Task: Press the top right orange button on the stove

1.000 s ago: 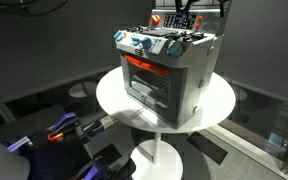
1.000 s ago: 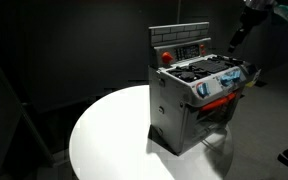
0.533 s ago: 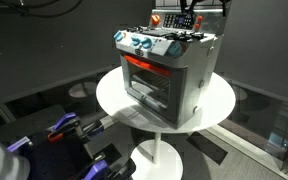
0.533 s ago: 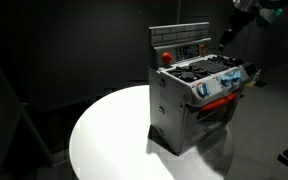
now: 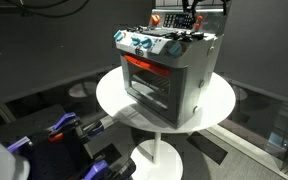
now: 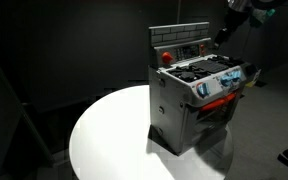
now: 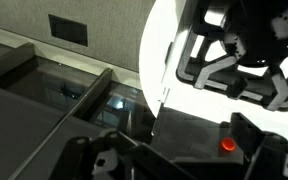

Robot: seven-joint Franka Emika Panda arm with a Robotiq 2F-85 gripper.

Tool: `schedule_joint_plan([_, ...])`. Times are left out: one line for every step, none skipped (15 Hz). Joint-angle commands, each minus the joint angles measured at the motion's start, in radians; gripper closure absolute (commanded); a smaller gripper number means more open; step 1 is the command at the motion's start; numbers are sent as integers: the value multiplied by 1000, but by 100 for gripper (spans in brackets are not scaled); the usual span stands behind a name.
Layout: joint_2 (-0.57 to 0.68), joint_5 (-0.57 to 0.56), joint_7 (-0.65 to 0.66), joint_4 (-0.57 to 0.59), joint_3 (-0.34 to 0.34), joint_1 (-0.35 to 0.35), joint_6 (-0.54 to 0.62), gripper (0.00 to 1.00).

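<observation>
The stove (image 5: pixel 169 70) is a small grey toy oven with an orange-red strip above its glass door. It stands on the round white table (image 5: pixel 114 100) and shows in both exterior views (image 6: pixel 189 105). Its raised back panel (image 6: pixel 179 42) carries an orange button (image 6: pixel 165 57). My gripper (image 6: pixel 222 36) hangs above the stove's back right corner, near the panel's end, touching nothing. In the wrist view the fingers (image 7: pixel 174 160) look apart and empty, with a glowing orange button (image 7: pixel 227 144) on a grey surface between them.
Blue-and-white knobs (image 5: pixel 139 44) line the stove's front top edge. The white table (image 6: pixel 104 135) has bare surface beside the stove. Dark floor and blue-and-orange equipment (image 5: pixel 64 130) lie below the table.
The gripper has shifted slightly up and toward the stove's back panel. The stove has not moved.
</observation>
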Motion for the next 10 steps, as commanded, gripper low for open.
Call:
schedule_joint_plan([32, -22, 30, 50, -2, 5, -2, 0])
schedule_joint_plan([36, -20, 29, 55, -2, 6, -3, 0])
schedule_joint_plan([40, -20, 29, 60, -2, 7, -3, 0])
schedule_joint_plan([43, -19, 28, 64, -1, 8, -3, 0])
schedule_joint_plan([46, -18, 27, 69, -1, 8, -3, 0])
schedule_joint_plan([50, -18, 28, 73, -1, 9, -2, 0])
schedule_joint_plan([54, -18, 28, 77, -1, 10, -2, 0])
schedule_joint_plan([58, -18, 28, 81, -1, 12, -2, 0])
schedule_joint_plan([62, -19, 28, 84, -1, 13, -2, 0])
schedule_joint_plan([66, -19, 29, 88, -1, 14, -2, 0])
